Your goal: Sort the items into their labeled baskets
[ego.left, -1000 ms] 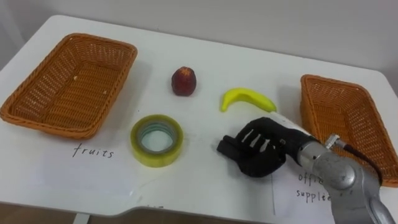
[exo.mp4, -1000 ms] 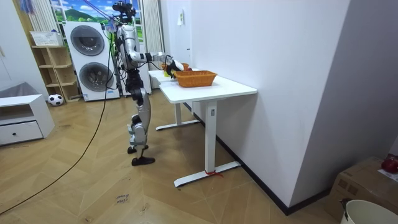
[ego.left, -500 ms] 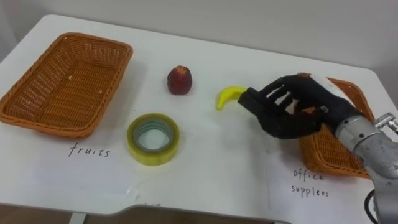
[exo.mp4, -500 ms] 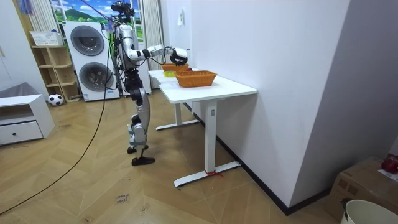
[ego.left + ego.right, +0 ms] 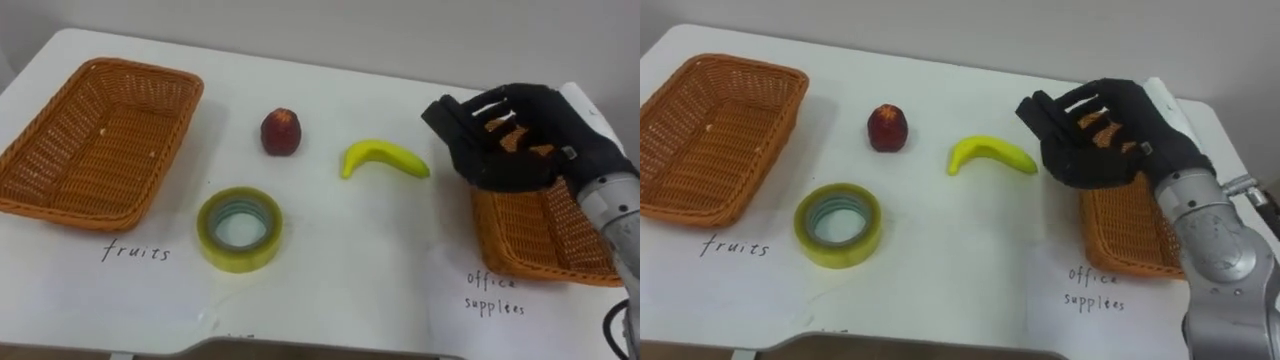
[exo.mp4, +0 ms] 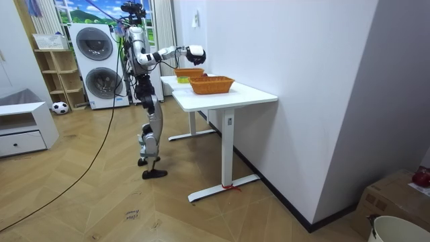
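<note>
My right hand (image 5: 512,140) hangs in the air over the near-left corner of the wicker basket (image 5: 548,245) at the table's right, above the written label "office supplies" (image 5: 493,293). Its fingers are curled, and I can make out nothing inside them. A yellow banana (image 5: 386,159) lies just left of the hand. A red apple (image 5: 281,131) stands further left. A yellow tape roll (image 5: 239,229) lies flat nearer the front edge. The empty wicker basket (image 5: 62,211) at the left has "fruits" written before it. In the room view the right hand (image 6: 195,54) is raised above the table.
The white table (image 5: 330,280) ends close to my body at the front. In the room view I stand at a long side of this table (image 6: 228,94), which is against a wall, with washing machines (image 6: 94,64) behind me.
My right hand has lifted off the table near the front and swung up and to the right, passing the banana, until it is over the right basket. The view has shifted slightly.
</note>
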